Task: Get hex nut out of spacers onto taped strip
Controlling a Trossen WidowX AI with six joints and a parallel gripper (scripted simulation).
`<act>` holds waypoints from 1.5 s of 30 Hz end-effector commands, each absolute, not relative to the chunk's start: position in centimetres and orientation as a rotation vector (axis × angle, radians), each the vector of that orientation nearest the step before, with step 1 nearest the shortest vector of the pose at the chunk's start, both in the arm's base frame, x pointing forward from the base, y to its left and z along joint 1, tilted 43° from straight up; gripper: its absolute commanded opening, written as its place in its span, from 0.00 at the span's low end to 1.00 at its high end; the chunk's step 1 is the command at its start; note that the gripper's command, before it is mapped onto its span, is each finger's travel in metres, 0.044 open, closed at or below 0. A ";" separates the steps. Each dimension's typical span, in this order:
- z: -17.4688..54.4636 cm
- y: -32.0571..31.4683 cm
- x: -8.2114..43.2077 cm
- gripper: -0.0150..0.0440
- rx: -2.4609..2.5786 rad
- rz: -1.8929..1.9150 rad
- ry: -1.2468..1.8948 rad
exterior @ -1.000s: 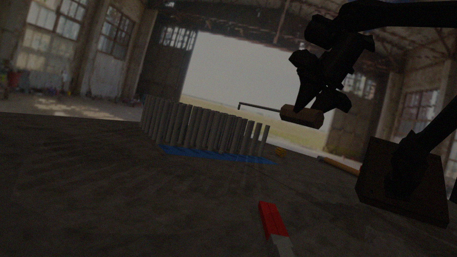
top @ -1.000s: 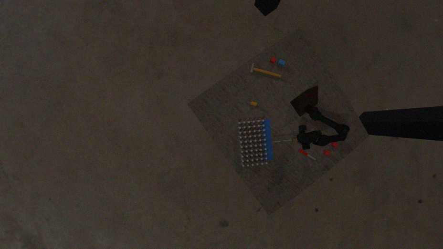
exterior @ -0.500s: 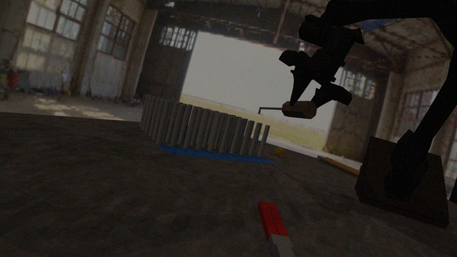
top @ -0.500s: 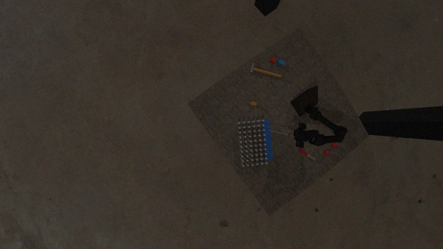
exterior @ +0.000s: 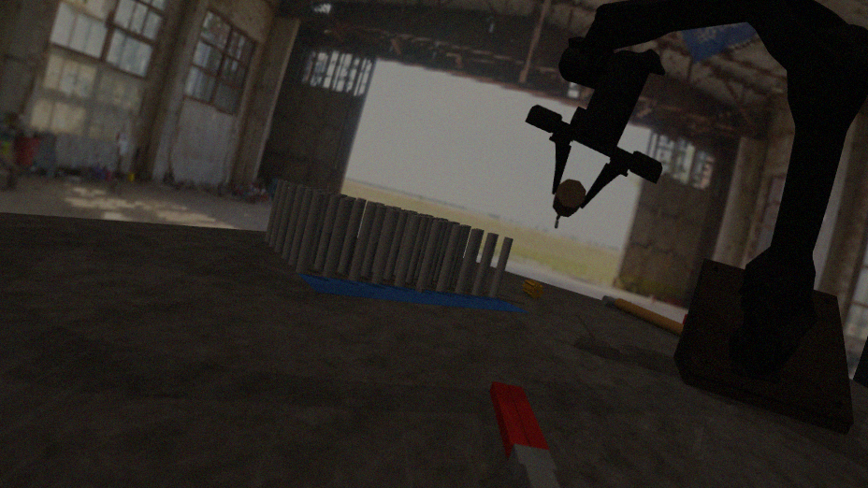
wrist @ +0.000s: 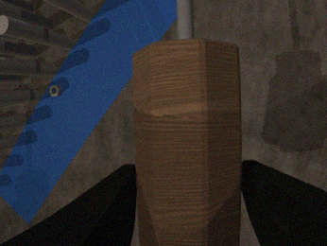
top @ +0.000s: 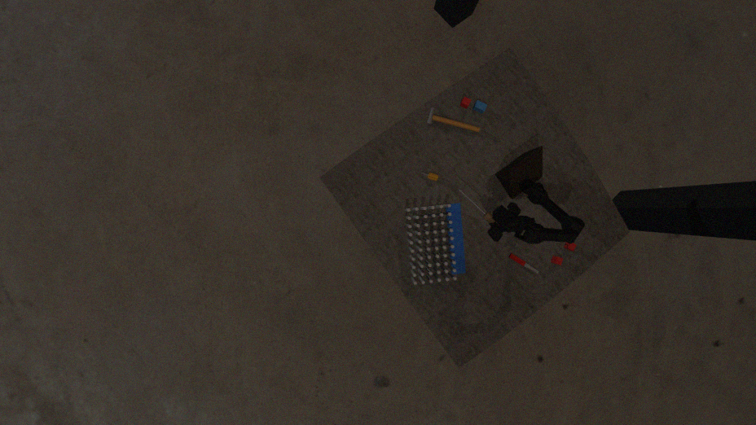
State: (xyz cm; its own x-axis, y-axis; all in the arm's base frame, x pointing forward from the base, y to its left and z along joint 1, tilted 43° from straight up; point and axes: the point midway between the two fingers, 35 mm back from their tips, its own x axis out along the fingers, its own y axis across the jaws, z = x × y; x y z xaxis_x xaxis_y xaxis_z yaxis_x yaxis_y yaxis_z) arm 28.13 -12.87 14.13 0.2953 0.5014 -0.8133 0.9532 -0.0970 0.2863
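Note:
My gripper (exterior: 569, 197) (wrist: 189, 174) is shut on the wooden handle of the thin-rod tool. It holds the tool well above the table, beside the field. The tool's metal rod (top: 472, 202) (wrist: 185, 20) points away from the hand, its tip outside the field in the top view. The grey spacers (top: 453, 254) (exterior: 388, 242) stand upright in rows. The blue taped strip (top: 459, 238) (exterior: 418, 295) (wrist: 94, 80) lies along their front. The hex nut (wrist: 51, 90) lies at the strip's spacer-side edge in the wrist view, close to the front row's shadows. I cannot make it out in the top and exterior views.
A red-handled tool (top: 517, 260) (exterior: 517, 415) lies in front of the strip side. A yellow-handled tool (top: 432, 177) (exterior: 532, 288) lies beyond one field end. A hammer (top: 457, 123) (exterior: 648, 315), a blue block (top: 480, 106) and several red blocks (top: 465, 102) (top: 556, 260) lie farther off.

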 end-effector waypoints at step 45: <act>-2.4 -32.1 18.9 0.25 2.107 -2.547 0.722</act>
State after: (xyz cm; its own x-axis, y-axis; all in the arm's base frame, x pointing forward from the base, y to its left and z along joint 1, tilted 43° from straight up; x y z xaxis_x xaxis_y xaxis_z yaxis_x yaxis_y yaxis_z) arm 20.05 -31.07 -1.39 -0.1739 0.4440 -0.8790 0.1714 -0.8653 -0.4710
